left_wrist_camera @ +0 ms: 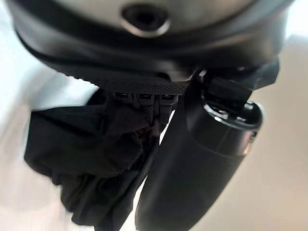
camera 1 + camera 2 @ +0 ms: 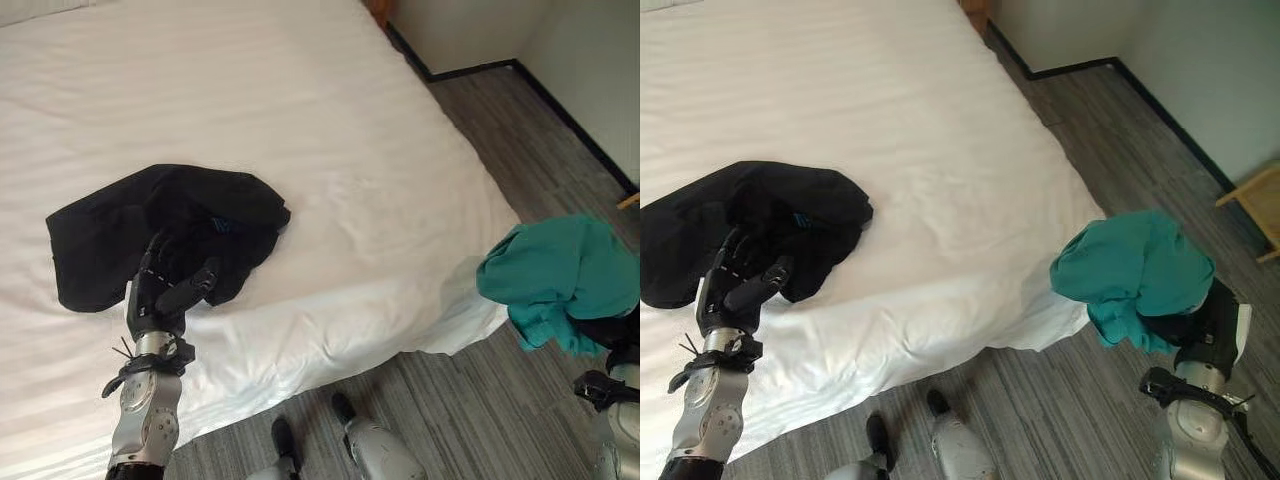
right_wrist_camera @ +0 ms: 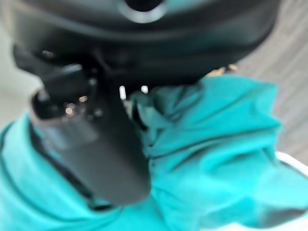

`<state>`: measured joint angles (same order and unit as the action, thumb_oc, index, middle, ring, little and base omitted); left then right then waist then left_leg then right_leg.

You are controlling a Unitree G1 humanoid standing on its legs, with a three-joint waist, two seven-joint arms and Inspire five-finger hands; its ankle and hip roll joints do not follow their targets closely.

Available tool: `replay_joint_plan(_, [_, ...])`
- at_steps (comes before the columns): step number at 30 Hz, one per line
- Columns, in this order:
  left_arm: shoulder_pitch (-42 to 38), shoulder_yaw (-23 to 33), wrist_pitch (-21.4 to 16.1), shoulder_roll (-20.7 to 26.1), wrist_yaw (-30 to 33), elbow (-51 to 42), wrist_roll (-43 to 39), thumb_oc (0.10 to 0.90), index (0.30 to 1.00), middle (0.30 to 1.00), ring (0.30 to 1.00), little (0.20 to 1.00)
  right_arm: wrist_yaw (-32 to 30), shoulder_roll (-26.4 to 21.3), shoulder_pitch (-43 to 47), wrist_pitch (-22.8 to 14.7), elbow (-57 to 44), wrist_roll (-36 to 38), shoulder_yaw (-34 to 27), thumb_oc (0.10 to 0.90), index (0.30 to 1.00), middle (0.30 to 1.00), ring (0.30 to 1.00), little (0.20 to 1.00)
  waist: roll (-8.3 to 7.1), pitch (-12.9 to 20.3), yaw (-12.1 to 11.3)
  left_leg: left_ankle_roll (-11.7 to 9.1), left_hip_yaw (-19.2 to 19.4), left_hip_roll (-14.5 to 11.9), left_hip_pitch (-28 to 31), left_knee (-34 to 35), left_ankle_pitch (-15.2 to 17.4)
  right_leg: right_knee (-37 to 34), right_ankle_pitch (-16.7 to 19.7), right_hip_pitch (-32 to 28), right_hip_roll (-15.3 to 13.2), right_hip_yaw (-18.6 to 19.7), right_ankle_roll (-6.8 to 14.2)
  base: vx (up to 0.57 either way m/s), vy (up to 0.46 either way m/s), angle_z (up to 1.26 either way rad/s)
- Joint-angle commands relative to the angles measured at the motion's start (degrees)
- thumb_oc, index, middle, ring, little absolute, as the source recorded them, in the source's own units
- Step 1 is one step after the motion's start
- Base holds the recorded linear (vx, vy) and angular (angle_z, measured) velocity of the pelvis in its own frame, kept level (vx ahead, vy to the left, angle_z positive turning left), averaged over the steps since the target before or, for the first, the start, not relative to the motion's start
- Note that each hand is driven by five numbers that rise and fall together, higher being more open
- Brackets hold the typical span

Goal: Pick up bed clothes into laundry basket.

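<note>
A black garment (image 2: pixel 150 225) lies crumpled on the white bed (image 2: pixel 330 150) near its front edge. My left hand (image 2: pixel 160 285) rests at the garment's near edge with fingers straight and thumb spread; in the left wrist view the black cloth (image 1: pixel 91 159) shows past the fingers (image 1: pixel 144 103). A teal garment (image 2: pixel 1135 275) hangs bunched over the floor off the bed's front right corner, and my right hand (image 2: pixel 1210 325) is shut on it. The right wrist view shows the teal cloth (image 3: pixel 207 154) bunched against the thumb (image 3: pixel 91 144).
Grey wood-plank floor (image 2: pixel 500 400) runs along the bed's right side and front. A dark baseboard lines the wall at the back right. A wooden furniture piece (image 2: pixel 1260 205) stands at the right edge.
</note>
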<state>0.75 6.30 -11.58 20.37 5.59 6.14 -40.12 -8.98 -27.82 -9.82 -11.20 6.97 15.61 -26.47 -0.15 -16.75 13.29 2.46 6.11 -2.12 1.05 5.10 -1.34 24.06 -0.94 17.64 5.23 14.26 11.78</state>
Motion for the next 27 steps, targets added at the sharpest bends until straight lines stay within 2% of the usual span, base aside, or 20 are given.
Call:
replay_joint_plan(1, [-4.0,2.93,-6.41,2.34,-1.42,-5.19,2.12,0.8,0.9,0.9,0.9,0.9,-1.92,-3.03,0.84,-4.23,-2.04,-3.35,-6.49,0.4,0.3,0.3,0.3,0.3,0.15,4.91,-0.14,-3.57,-1.07,1.1,5.2,-0.1,6.86,-7.41,4.58,0.64,0.8,-1.24,-0.04,0.16,0.06,0.14])
replay_joint_plan(3, [-4.79,2.34,-6.57,1.74,-1.12,-4.82,2.39,0.8,0.9,0.9,0.9,0.9,-2.45,-3.03,-0.27,-4.78,-2.24,-3.26,-7.69,0.4,0.3,0.3,0.3,0.3,0.04,6.59,0.21,-3.62,-2.24,2.14,4.93,-0.1,7.29,-11.41,2.21,-1.56,1.32,-2.48,-3.78,0.18,0.012,0.45])
replay_joint_plan(4, [-4.84,2.35,-6.51,0.8,-0.9,-5.49,3.42,0.8,0.9,0.9,0.9,0.9,-2.48,-3.15,-0.3,-5.09,-2.59,-2.53,-7.43,0.4,0.3,0.3,0.3,0.3,0.05,7.71,-0.29,-4.28,-2.18,1.68,5.0,-0.1,6.58,-14.62,0.74,-5.04,-0.45,-3.82,-5.86,0.18,-0.064,0.73])
replay_joint_plan(6, [-4.71,2.37,-6.69,0.28,-0.91,-5.58,3.26,0.8,0.9,0.9,0.9,0.9,-2.59,-3.27,-0.5,-5.23,-2.4,-2.05,-7.49,0.4,0.3,0.3,0.3,0.3,-0.27,8.03,-0.25,-4.62,-2.08,1.8,5.54,-0.15,6.2,-16.06,0.99,-6.55,0.14,-2.85,-6.47,0.09,-0.106,0.52])
replay_joint_plan(7, [-4.51,2.96,-7.46,-0.54,-1.31,-6.53,1.65,0.8,0.9,0.9,0.9,0.9,-2.54,-5.02,0.29,-5.77,-2.69,-1.36,-7.86,0.4,0.3,0.3,0.3,0.3,-1.47,8.16,-1.66,-6.34,-0.93,1.06,4.01,-5.87,3.98,-18.1,1.54,-9.23,-0.79,-3.7,-7.49,0.06,-0.105,0.09])
replay_joint_plan(8, [-4.51,2.97,-7.45,-0.52,-1.35,-6.52,1.6,0.8,0.9,0.9,0.9,0.9,-2.53,-5.07,0.34,-5.82,-2.57,-1.32,-7.84,0.4,0.3,0.3,0.3,0.3,-1.34,8.19,-1.61,-6.31,-1.04,0.99,3.96,-6.42,4.71,-18.42,1.18,-9.6,-0.79,-3.77,-7.47,0.07,-0.163,-0.01])
replay_joint_plan(10, [-5.61,2.38,-7.62,0.11,-2.2,-7.96,1.77,0.8,0.9,0.9,0.9,0.9,-2.61,-8.14,1.41,-6.41,-1.56,-0.3,-8.63,0.4,0.3,0.3,0.3,0.3,-2.8,7.13,-3.01,-8.39,-2.95,1.07,-0.77,-17.51,2.58,-20.63,1.09,-12.83,-1.63,-3.43,-8.84,0.06,-0.128,0.09])
replay_joint_plan(11, [-6.75,2.39,-8.05,0.63,-1.34,-8.3,2.15,0.8,0.9,0.9,0.9,0.9,-3.06,-9.61,2.54,-6.33,-1.31,-0.11,-7.98,0.4,0.3,0.3,0.3,0.3,-3.92,6.7,-4.03,-8.74,-3.13,0.38,-3.88,-20.8,2.16,-21.95,0.97,-15.11,-2.97,-3.37,-9.32,0.05,-0.096,0.35])
replay_joint_plan(12, [-6.89,2.39,-8.05,0.67,-1.24,-8.28,2.21,0.8,0.9,0.9,0.9,0.9,-3.08,-9.65,2.72,-6.35,-1.17,-0.08,-7.94,0.4,0.3,0.3,0.3,0.3,-3.97,6.54,-3.97,-8.72,-3.18,0.42,-4.15,-21.4,2.4,-22.27,1.06,-15.3,-3.05,-3.42,-9.3,0.06,-0.036,0.41])
replay_joint_plan(13, [-7.62,2.71,-8.31,0.99,-0.96,-8.36,2.22,0.8,0.9,0.9,0.9,0.9,-3.19,-10.07,2.75,-6.29,-1.05,0.03,-8.0,0.4,0.3,0.3,0.3,0.3,-4.32,6.63,-3.88,-8.26,-1.43,-1.45,-5.45,-20.07,2.8,-23.17,1.0,-16.28,-4.13,-3.73,-9.01,0.09,0.043,0.31])
replay_joint_plan(14, [-9.8,2.8,-8.69,2.58,-0.49,-8.93,2.6,0.8,0.9,0.9,0.9,0.9,-3.06,-10.33,2.83,-6.34,-1.08,0.92,-8.12,0.4,0.3,0.3,0.3,0.3,-4.53,7.48,-4.03,-7.95,1.75,-3.93,-6.77,-15.56,3.44,-24.54,1.05,-17.73,-5.75,-4.75,-8.49,0.11,0.042,0.38])
replay_joint_plan(15, [-9.99,2.7,-8.71,2.69,-0.4,-8.82,2.64,0.8,0.9,0.9,0.9,0.9,-3.0,-10.27,2.86,-6.38,-1.01,1.01,-8.19,0.4,0.3,0.3,0.3,0.3,-4.74,7.53,-4.16,-7.89,1.94,-3.69,-6.36,-14.7,3.06,-24.91,1.17,-17.87,-5.98,-4.67,-8.43,0.16,0.066,0.41])
replay_joint_plan(16, [-12.83,2.79,-9.8,6.38,1.12,-9.35,4.47,0.8,0.9,0.9,0.9,0.9,-3.18,-11.52,3.72,-6.31,-1.14,-0.13,-6.5,0.4,0.3,0.3,0.3,0.3,-3.67,7.94,-5.12,-8.0,0.35,-3.16,-6.72,-8.33,0.23,-25.38,0.78,-18.32,-5.46,-4.57,-8.05,0.1,0.04,0.44])
replay_joint_plan(18, [-13.47,3.4,-10.01,7.35,1.16,-9.35,5.07,0.8,0.9,0.9,0.9,0.9,-2.88,-11.5,3.36,-6.22,-1.36,-0.42,-6.55,0.4,0.3,0.3,0.3,0.3,-3.19,8.22,-4.49,-7.87,0.79,-3.19,-5.66,-6.76,-0.23,-25.61,0.62,-18.33,-5.07,-4.46,-8.08,0.1,0.043,-0.08])
replay_joint_plan(20, [-15.22,3.56,-10.69,8.76,1.56,-9.67,6.14,0.8,0.9,0.9,0.9,0.9,-2.84,-10.67,4.01,-6.29,-0.97,0.17,-6.59,0.4,0.3,0.3,0.3,0.3,-2.52,9.72,-4.01,-7.68,1.75,-2.62,-2.38,-1.29,-0.75,-27.08,0.71,-18.54,-5.11,-4.45,-7.82,0.14,0.093,-0.19])
replay_joint_plan(21, [-17.19,3.51,-10.88,11.0,2.68,-8.89,7.51,0.8,0.9,0.9,0.9,0.9,-3.04,-10.56,4.62,-6.22,-0.53,0.0,-6.17,0.4,0.3,0.3,0.3,0.3,-1.8,10.77,-3.72,-7.2,2.39,-1.95,-0.52,-0.1,-0.07,-27.57,1.0,-18.8,-5.25,-4.14,-7.24,0.12,0.1,-0.01])
replay_joint_plan(24, [-19.76,2.48,-10.21,14.03,3.39,-6.7,9.36,0.8,0.9,0.9,0.9,0.9,-3.11,-10.38,5.05,-5.81,-0.58,-0.82,-5.6,0.4,0.3,0.3,0.3,0.3,-1.37,10.95,-3.54,-6.78,3.08,-1.59,0.43,-0.1,0.78,-28.05,1.06,-19.4,-5.64,-3.86,-6.73,0.06,0.097,-0.07])
replay_joint_plan(25, [-21.12,1.58,-9.18,16.68,3.01,-5.31,9.99,0.8,0.9,0.9,0.9,0.9,-3.05,-10.86,5.18,-5.57,-0.42,-0.93,-5.17,0.4,0.3,0.3,0.3,0.3,-0.84,11.09,-3.23,-6.7,3.4,-1.44,0.63,-0.1,0.88,-28.13,1.14,-19.47,-5.78,-3.79,-6.48,0.02,0.055,-0.03])
replay_joint_plan(27, [-24.48,-0.29,-8.34,21.04,3.24,-1.21,11.54,0.8,0.9,0.9,0.9,0.9,-3.02,-10.93,5.8,-5.16,-0.14,-1.2,-4.2,0.4,0.3,0.3,0.3,0.3,-0.71,10.98,-2.98,-6.45,3.9,-1.27,0.82,-0.1,1.17,-28.3,1.42,-19.37,-6.04,-3.43,-6.0,0.01,0.075,-0.18])
